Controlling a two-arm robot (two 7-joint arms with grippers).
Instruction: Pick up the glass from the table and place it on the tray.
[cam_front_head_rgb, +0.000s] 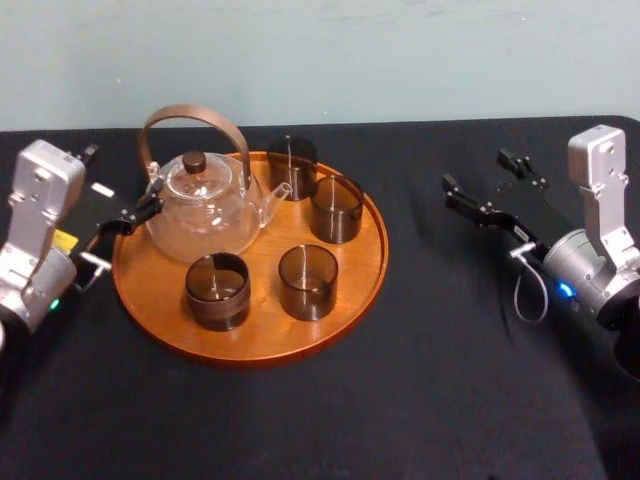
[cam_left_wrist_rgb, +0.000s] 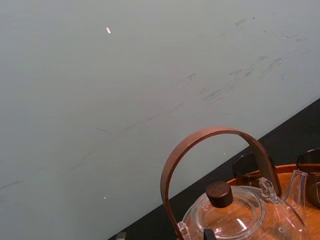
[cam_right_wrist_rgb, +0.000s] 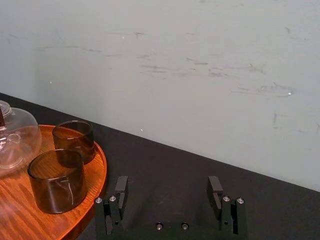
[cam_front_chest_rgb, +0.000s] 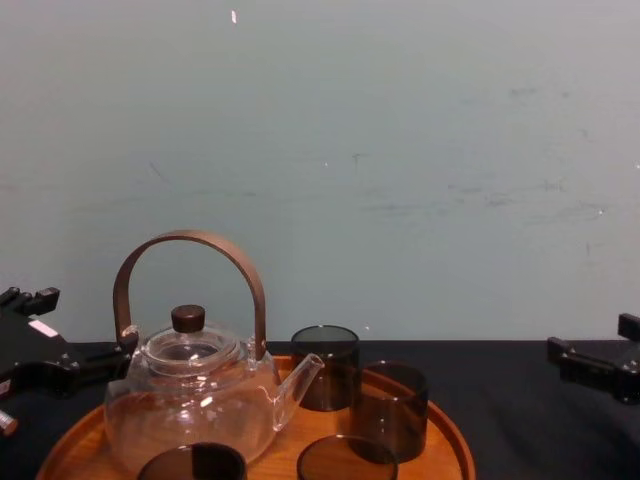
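Nearest, a smoky cylindrical glass stands at six o'clock on the round orange-brown wooden tray; none stands on the matte black table. Right gripper, at the tray's three o'clock, and left gripper, at nine, hang spread, empty.

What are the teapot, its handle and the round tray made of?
The tray looks like orange-brown wood, with visible grain and a slight sheen. The teapot seems clear glass: you see through it. Its arched handle is matte brown, perhaps wood or bamboo.
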